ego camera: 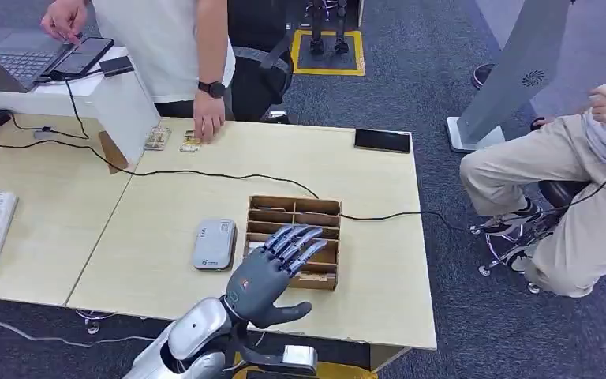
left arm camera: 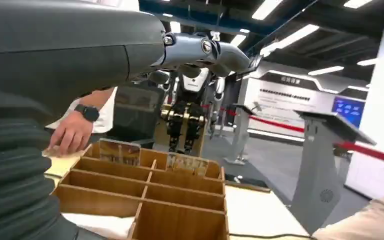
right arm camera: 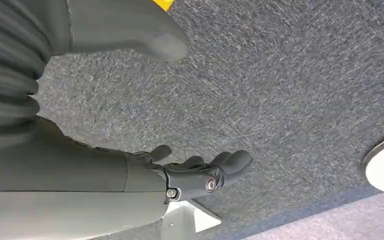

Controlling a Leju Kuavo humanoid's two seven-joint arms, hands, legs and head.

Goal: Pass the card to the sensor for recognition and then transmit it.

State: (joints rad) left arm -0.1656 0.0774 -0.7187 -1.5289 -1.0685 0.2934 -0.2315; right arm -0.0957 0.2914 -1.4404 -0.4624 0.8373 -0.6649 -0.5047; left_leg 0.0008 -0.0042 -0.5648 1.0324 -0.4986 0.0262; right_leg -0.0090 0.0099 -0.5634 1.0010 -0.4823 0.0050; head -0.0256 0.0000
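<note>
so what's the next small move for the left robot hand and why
Probably lower the left robot hand into the wooden organizer to take a card: its fingers are spread above the compartments, holding nothing, and the grey sensor lies just beside the box.

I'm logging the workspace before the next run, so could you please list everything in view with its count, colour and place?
Compartmented wooden box: one, brown, on the pale wooden table, under the left hand's fingers.
Flat rounded sensor device: one, grey, beside the box.
Cards: two small ones, near the table's far edge, one under a person's hand.
Black slab phone: one, far table corner.
Cable: one, black, running across the table.
Laptop: one, grey, on the white stand.
Seated person: one, beige trousers, beside the table.
Left hand: grey, fingers spread, above the box, holding nothing.
Right hand: dark grey, empty, over grey carpet.
</note>
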